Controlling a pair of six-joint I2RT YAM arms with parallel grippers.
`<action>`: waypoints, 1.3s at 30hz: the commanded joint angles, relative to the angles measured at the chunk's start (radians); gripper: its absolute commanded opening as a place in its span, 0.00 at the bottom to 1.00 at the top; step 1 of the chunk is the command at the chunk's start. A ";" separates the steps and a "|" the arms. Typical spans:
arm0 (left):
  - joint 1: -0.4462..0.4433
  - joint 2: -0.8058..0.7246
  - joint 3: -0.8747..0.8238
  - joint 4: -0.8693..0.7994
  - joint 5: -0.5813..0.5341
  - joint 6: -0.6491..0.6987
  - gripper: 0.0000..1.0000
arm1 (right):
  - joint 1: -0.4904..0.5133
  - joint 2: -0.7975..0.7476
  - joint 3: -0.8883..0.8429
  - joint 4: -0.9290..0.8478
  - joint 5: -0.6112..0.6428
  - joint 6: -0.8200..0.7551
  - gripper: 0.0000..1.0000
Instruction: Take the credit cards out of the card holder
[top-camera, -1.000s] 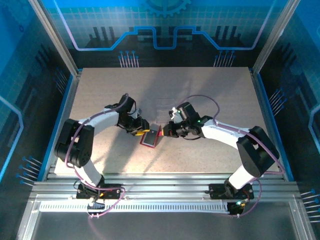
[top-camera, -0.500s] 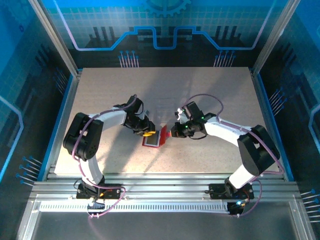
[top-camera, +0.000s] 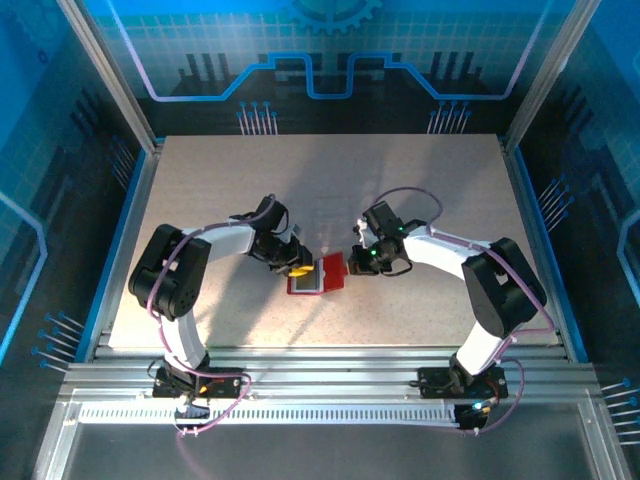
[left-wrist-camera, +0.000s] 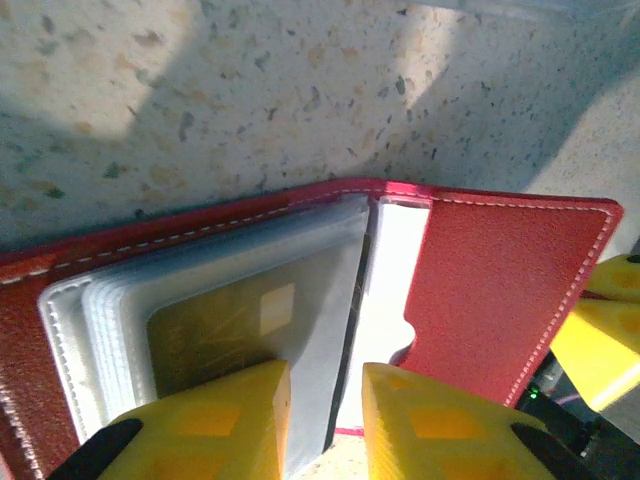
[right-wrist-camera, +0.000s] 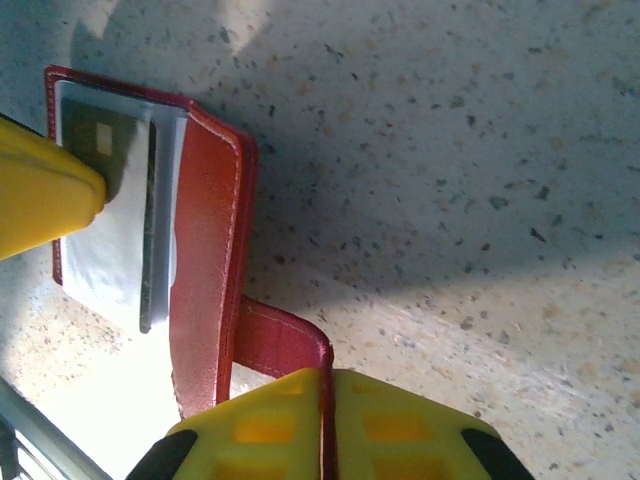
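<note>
**Step in hand.** The card holder (top-camera: 318, 275) lies open on the tabletop (top-camera: 400, 180), just below the middle of the top view, between the two arms. The right gripper (right-wrist-camera: 322, 385) comes in from the right. Its jaws are pressed together on the red clasp tab (right-wrist-camera: 280, 340), which holds the cover side up at a slant. The left gripper (left-wrist-camera: 325, 415) comes in from the left and sits over the stack of clear pockets (left-wrist-camera: 100, 330). Its jaws stand a little apart, one over the pocket face and one over the red inner cover (left-wrist-camera: 490, 290). The edge of the pocket leaves runs into the gap. Whether they are pinching anything cannot be told.

Of the credit cards (left-wrist-camera: 220, 335), one is plain at lower left of the left wrist view. It is olive-gold with a pale chip square and sits fully inside its sleeve. My judgement is that the holder is opened and steadied, and extraction is not yet done.

**Next move.** The left jaws need to catch the card's exposed edge, not the sleeve, and draw it along the pocket opening while the right grip resists. The sleeves are thin and slippery, so the likely fault is grabbing plastic with the card.

**Surface and room.** The tabletop is pale speckled stone-effect, hard and level, crossed by strong light and arm shadows. Blue printed panels (top-camera: 320, 50) enclose it on three sides. Aluminium rails (top-camera: 330, 380) run along the bottom of the top view.
</note>
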 joint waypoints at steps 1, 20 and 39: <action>-0.007 -0.015 -0.019 0.073 0.085 -0.069 0.26 | 0.001 -0.004 -0.006 -0.029 0.016 0.002 0.09; -0.153 0.091 0.100 0.115 0.090 -0.149 0.24 | 0.016 -0.069 -0.012 -0.041 0.041 0.018 0.20; -0.153 0.140 0.092 0.088 0.072 -0.117 0.17 | 0.011 -0.052 -0.036 0.154 -0.177 0.192 0.06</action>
